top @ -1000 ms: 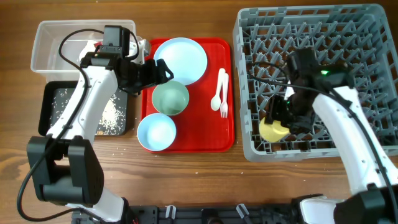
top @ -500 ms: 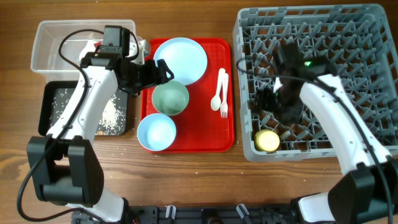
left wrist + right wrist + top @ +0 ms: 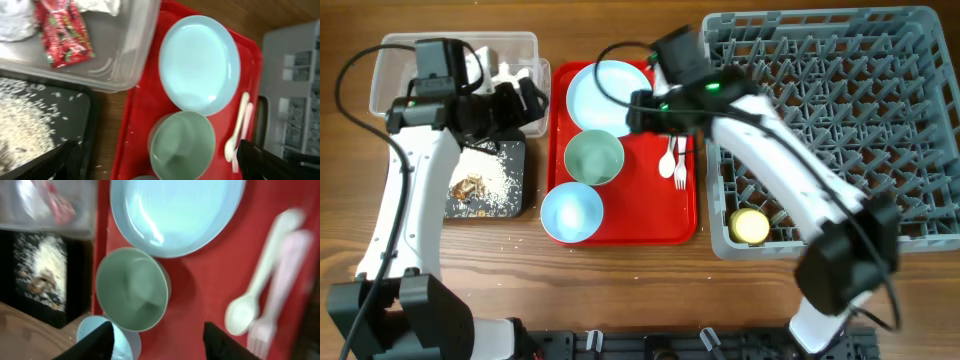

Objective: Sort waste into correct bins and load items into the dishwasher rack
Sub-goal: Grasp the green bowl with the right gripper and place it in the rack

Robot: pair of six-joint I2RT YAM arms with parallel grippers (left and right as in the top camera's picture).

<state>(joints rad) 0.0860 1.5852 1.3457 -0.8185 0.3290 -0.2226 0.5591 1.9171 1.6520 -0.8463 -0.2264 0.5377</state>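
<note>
The light blue plate (image 3: 608, 95), mint bowl (image 3: 593, 157), light blue bowl (image 3: 571, 212) and white fork and spoon (image 3: 674, 150) lie on the red tray (image 3: 620, 232). The yellow cup (image 3: 752, 226) sits in the grey rack (image 3: 840, 120) at its front left. The red wrapper (image 3: 62, 32) and napkin (image 3: 15, 17) lie in the clear tub (image 3: 400, 75). Food scraps lie in the black tray (image 3: 485, 180). My left gripper (image 3: 530, 100) is open and empty at the tub's right edge. My right gripper (image 3: 638, 110) is open and empty above the plate (image 3: 175, 210) and mint bowl (image 3: 132, 287).
The rack stands close against the red tray's right side. The tub and black tray stand close on its left. A few crumbs lie on the wooden table (image 3: 620, 290) in front of the black tray. The right arm stretches from the rack across the tray.
My right gripper has left the yellow cup in the rack and swung left over the red tray. My left arm has drawn back left toward the tub.
</note>
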